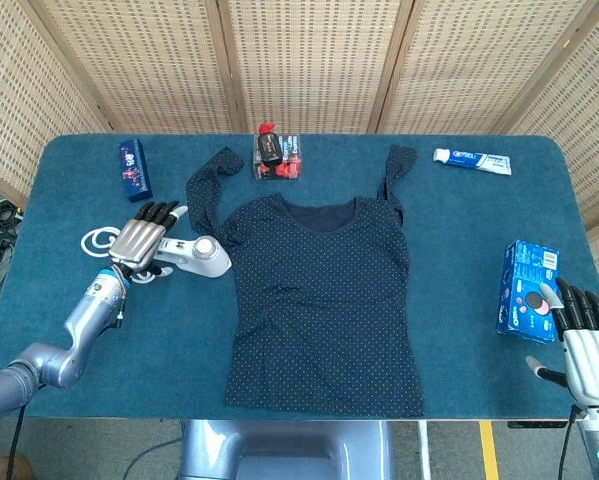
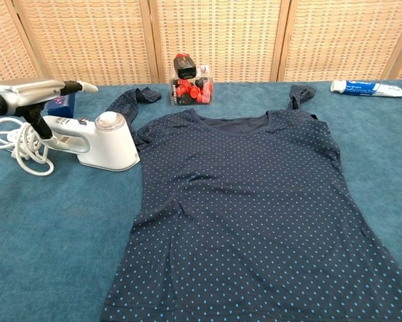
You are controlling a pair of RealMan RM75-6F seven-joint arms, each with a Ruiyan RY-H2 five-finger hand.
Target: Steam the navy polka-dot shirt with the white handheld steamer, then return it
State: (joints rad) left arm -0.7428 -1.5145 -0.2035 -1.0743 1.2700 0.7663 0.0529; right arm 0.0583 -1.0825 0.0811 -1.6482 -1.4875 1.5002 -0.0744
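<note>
The navy polka-dot shirt [image 1: 324,295] [image 2: 254,215] lies flat in the middle of the table, sleeves spread toward the back. The white handheld steamer [image 1: 199,255] [image 2: 100,144] stands upright just left of the shirt, its coiled cord [image 1: 99,240] [image 2: 19,144] trailing left. My left hand [image 1: 142,240] [image 2: 33,90] hovers flat over the steamer's handle, fingers extended and apart, holding nothing. My right hand [image 1: 587,345] hovers open at the table's near right corner, far from the shirt.
A blue box [image 1: 134,168] stands at the back left. A clear box of red items [image 1: 277,160] with a black object on top sits behind the shirt's collar. A toothpaste tube [image 1: 472,160] lies back right, a blue snack box [image 1: 530,290] by my right hand.
</note>
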